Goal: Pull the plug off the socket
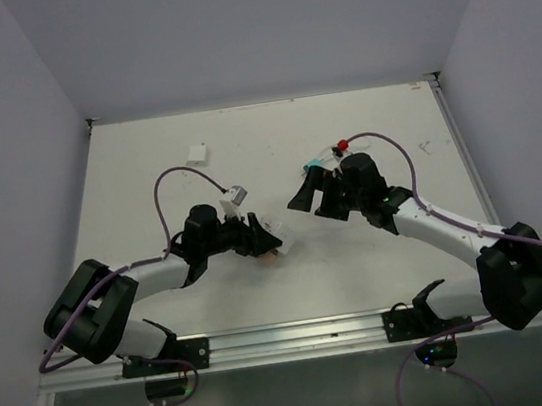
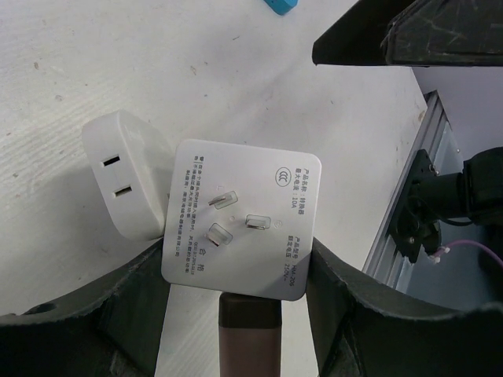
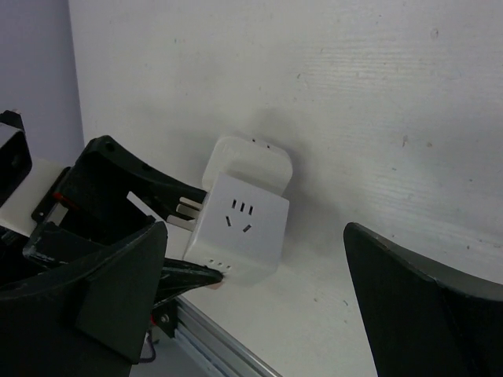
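Note:
The socket (image 2: 240, 224), a white cube, shows its pronged back face in the left wrist view and its dark slot marks (image 3: 240, 228) in the right wrist view. My left gripper (image 2: 236, 314) is shut on its two sides just above the table (image 1: 274, 241). A brown plug (image 2: 250, 334) butts against the cube's near side, between the left fingers. A rounded white block (image 2: 126, 184) with two slots sits against the cube's other side. My right gripper (image 3: 259, 314) is open, with nothing between its fingers, and faces the socket from a short distance (image 1: 313, 200).
A teal plug (image 1: 318, 164) lies just behind the right gripper. A small flat white block (image 1: 197, 154) rests at the back left. The aluminium rail (image 1: 299, 332) runs along the table's near edge, close to the socket.

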Robot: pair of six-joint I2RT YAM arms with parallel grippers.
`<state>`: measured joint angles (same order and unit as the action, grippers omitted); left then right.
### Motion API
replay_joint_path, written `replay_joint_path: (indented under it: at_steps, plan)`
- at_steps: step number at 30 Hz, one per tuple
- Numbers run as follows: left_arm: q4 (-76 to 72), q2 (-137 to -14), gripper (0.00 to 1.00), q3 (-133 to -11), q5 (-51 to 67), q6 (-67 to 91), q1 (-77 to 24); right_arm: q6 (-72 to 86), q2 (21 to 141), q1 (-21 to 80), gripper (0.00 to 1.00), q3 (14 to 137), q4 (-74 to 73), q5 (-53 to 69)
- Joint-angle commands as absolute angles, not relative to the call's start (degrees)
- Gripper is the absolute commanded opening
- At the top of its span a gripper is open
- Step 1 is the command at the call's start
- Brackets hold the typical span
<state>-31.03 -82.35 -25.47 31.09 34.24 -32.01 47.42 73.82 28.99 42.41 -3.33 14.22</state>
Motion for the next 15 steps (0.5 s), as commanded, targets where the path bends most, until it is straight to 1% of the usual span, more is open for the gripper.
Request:
replay_joint_path:
  at_steps: [1, 7, 15]
  plan:
    - [-32.7, -79.6, 0.0, -27.2, 28.6, 30.9, -33.3, 52.2, 72.9, 31.5, 0.99, 43.3, -0.5, 10.4]
    - [-31.0, -78.5, 0.0, -28.6, 27.2, 29.4, -34.1, 53.3, 75.8, 35.7, 0.99, 44.6, -3.5, 6.9]
    - [-31.3, -77.8, 0.0, -28.8, 26.5, 29.5, -34.6, 55.7, 79.2, 40.0, 0.99, 45.1, -2.0, 5.3]
